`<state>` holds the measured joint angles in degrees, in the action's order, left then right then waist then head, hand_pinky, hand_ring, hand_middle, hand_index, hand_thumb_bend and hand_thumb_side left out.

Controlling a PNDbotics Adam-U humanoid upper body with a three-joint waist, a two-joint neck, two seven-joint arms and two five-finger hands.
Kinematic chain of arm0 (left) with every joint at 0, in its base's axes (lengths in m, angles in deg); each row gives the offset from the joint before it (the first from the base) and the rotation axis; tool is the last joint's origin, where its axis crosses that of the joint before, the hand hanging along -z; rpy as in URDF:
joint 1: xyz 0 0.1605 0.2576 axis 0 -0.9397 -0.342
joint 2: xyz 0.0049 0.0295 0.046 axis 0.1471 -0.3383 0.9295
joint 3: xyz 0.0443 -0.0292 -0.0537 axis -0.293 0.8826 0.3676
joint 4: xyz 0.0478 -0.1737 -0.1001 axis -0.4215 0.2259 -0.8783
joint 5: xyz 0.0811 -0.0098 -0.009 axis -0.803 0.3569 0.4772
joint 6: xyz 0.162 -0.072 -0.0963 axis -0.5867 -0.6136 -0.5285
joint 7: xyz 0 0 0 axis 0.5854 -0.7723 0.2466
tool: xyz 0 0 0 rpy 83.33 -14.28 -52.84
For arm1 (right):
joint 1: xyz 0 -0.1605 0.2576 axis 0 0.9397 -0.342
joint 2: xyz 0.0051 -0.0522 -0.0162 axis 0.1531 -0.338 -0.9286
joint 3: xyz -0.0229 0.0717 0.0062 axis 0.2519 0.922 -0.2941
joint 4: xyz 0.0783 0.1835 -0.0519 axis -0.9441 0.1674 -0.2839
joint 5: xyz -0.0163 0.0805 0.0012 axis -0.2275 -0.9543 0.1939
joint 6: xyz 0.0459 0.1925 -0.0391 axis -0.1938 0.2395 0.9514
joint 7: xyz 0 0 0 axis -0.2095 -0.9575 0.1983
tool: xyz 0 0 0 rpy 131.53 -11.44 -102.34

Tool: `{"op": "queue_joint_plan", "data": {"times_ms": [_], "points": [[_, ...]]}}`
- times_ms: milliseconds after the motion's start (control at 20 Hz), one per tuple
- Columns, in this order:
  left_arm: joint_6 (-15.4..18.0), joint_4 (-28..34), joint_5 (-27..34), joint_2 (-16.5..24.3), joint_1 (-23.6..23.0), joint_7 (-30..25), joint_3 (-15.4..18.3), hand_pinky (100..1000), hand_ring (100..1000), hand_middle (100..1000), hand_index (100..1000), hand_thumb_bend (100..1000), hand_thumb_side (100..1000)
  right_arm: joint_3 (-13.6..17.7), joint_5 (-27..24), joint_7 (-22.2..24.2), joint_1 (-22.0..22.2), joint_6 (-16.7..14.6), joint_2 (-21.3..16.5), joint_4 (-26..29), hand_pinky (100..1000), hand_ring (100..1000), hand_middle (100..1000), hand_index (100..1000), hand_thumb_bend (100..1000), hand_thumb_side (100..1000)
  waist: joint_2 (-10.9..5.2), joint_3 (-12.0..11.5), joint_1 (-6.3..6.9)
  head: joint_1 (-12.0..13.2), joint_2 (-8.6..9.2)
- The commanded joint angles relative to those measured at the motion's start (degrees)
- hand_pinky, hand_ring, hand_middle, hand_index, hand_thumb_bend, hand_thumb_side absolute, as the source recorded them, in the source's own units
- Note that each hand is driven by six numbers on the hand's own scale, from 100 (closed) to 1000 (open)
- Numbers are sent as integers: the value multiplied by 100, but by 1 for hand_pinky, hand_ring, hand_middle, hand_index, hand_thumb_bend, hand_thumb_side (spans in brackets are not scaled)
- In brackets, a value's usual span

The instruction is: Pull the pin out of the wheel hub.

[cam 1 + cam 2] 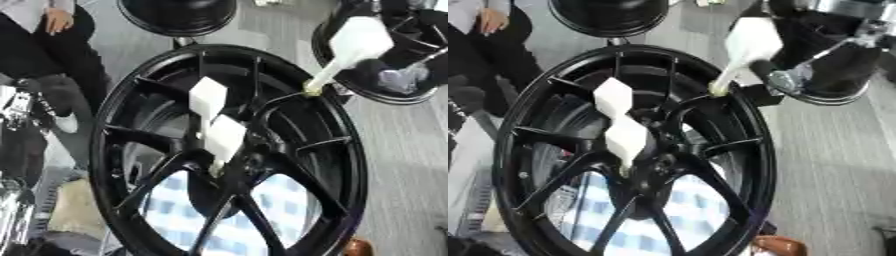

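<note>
I have the wheel hub filling the middle of my view, lying flat with its spokes toward me. My right hand is at the hub's upper right, just outside the rim, up against the white pin. The pin's neck is in plain view, but I cannot tell whether the fingers have closed round it. The pin's narrow tip sits at the rim's upper right, so I judge the pull is finished. Next I need to carry the pin away from the rim and set it down. Two more white pins sit at the hub's centre
</note>
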<state>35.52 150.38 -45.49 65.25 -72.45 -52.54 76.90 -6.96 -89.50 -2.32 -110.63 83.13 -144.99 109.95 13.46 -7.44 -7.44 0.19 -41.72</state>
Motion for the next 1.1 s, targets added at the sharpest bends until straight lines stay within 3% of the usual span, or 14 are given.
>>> {"op": "queue_joint_plan", "data": {"times_ms": [50, 200, 350, 500, 700, 750, 1100], "points": [[19, 80, -29, 78, 2, 75, 94, 902, 800, 657, 803, 100, 812, 823, 106, -532, 689, -26, -503, 68, 861, 697, 404, 595, 100, 195, -97, 71, 59, 89, 47], [30, 87, -51, 84, -35, 128, 143, 903, 800, 657, 803, 100, 810, 1478, 341, -1034, 1618, -46, -380, -83, 865, 701, 432, 622, 100, 183, -101, 174, 83, 173, 47], [42, 97, -69, 81, -52, 176, 187, 903, 800, 657, 803, 100, 809, 2010, 901, -1423, 2307, 43, -71, -310, 871, 736, 503, 676, 100, 179, -105, 234, 101, 237, 45], [46, 99, -76, 78, -64, 207, 212, 903, 800, 657, 803, 100, 809, 2301, 1515, -1484, 2749, 231, 234, -580, 900, 858, 787, 822, 100, 203, -112, 270, 117, 276, 47], [51, 98, -83, 76, -81, 210, 212, 902, 800, 657, 803, 100, 807, 2477, 2096, -1251, 2999, 381, 483, -862, 920, 914, 857, 868, 100, 161, -122, 303, 137, 284, 54], [51, 97, -86, 76, -86, 210, 212, 902, 800, 657, 803, 100, 809, 2508, 2139, -1255, 3021, 389, 524, -899, 919, 914, 855, 867, 100, 202, -122, 308, 140, 284, 57], [51, 90, -99, 67, -90, 197, 204, 903, 800, 657, 803, 100, 809, 2574, 2136, -1448, 3057, 381, 644, -935, 915, 902, 842, 860, 100, 229, -115, 308, 142, 281, 51]]}}
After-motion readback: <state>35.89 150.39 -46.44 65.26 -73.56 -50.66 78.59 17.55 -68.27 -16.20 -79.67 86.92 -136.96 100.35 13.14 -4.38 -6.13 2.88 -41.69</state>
